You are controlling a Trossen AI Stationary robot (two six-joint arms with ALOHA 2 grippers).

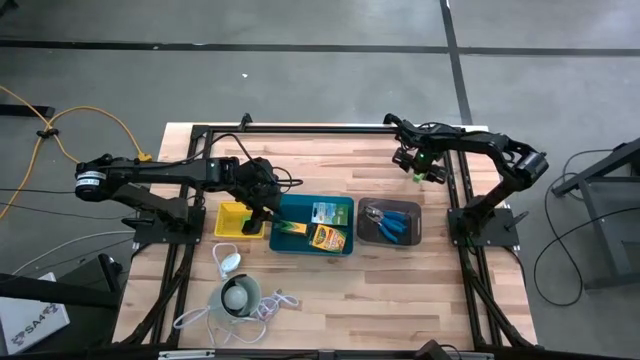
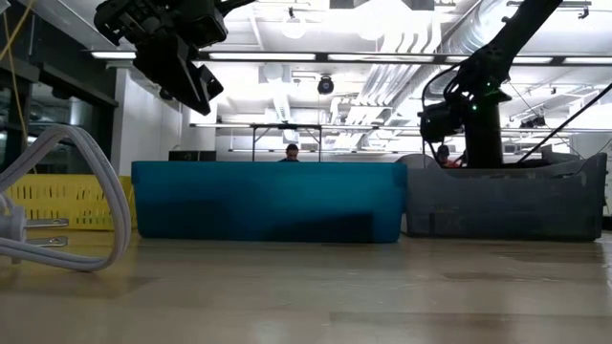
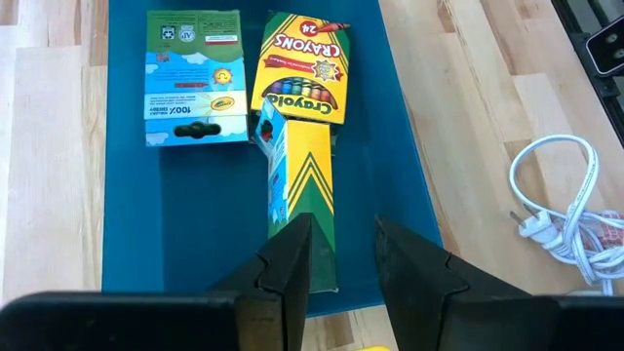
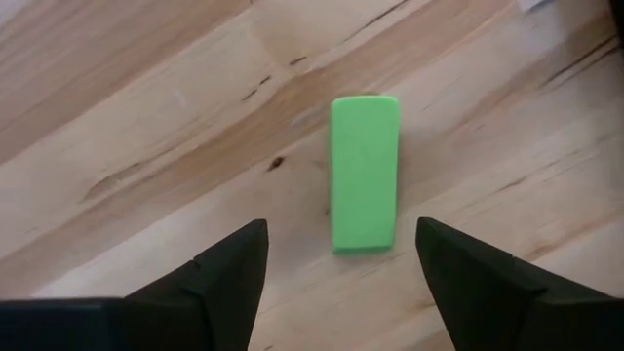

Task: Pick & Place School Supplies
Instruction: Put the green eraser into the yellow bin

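My left gripper (image 1: pixel 263 209) hangs open above the teal tray (image 1: pixel 296 245), near the wall that adjoins the yellow tray (image 1: pixel 230 218). In its wrist view the open fingers (image 3: pixel 341 255) stand over one end of a yellow-and-green crayon box (image 3: pixel 304 185) lying in the tray. Beside it lie a "Crayons 24" box (image 3: pixel 302 66) and a green-and-white flat pack (image 3: pixel 193 78). My right gripper (image 1: pixel 420 166) is open over the far right of the table, its fingers (image 4: pixel 341 232) on either side of a lime-green block (image 4: pixel 364 171) lying flat on the wood, not touching it.
A dark grey tray (image 1: pixel 412 236) right of the teal one holds blue-handled pliers (image 1: pixel 392 222). A white round gadget (image 1: pixel 238 295) with a coiled cord (image 1: pixel 270 305) lies near the table's near edge. In the low view my left gripper (image 2: pixel 182 62) is well above the tray rims.
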